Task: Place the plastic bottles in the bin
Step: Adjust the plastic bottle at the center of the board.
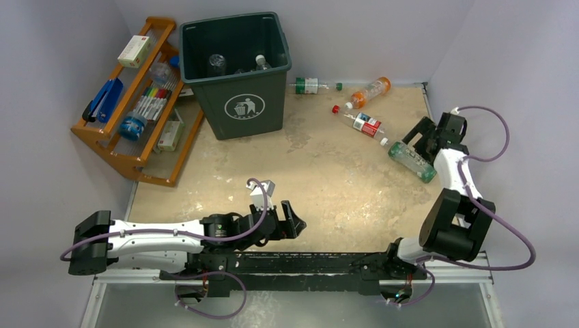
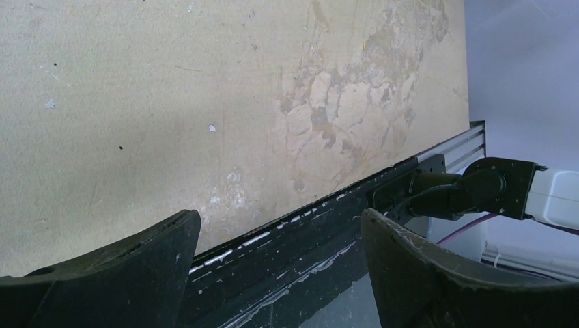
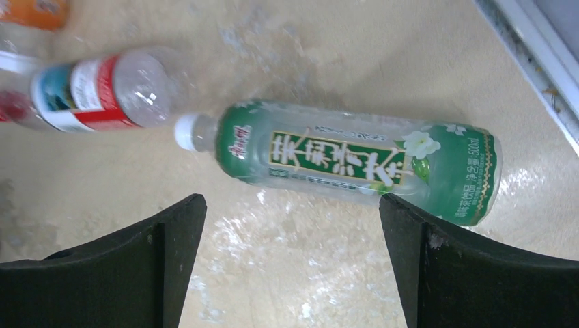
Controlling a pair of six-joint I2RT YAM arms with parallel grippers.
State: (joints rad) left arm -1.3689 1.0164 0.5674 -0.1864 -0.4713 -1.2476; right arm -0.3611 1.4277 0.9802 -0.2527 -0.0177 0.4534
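The dark green bin (image 1: pixel 240 72) stands at the back, with bottles inside it. On the tabletop lie a green-label bottle (image 1: pixel 412 160), a red-and-blue-label bottle (image 1: pixel 362 122), an orange bottle (image 1: pixel 369 91) and a clear green-capped bottle (image 1: pixel 313 85). My right gripper (image 1: pixel 418 140) is open and empty, just beside the green-label bottle; in the right wrist view that bottle (image 3: pixel 355 160) lies crosswise just beyond the open gripper (image 3: pixel 293 212), with the red-label bottle (image 3: pixel 89 92) further left. My left gripper (image 1: pixel 293 220) is open and empty, raised near the front edge (image 2: pixel 280 225).
An orange wooden rack (image 1: pixel 136 102) with markers and boxes stands left of the bin. Walls close the table at the back and right. The black front rail (image 1: pixel 300 263) and the right arm's base (image 2: pixel 478 191) lie near the left gripper.
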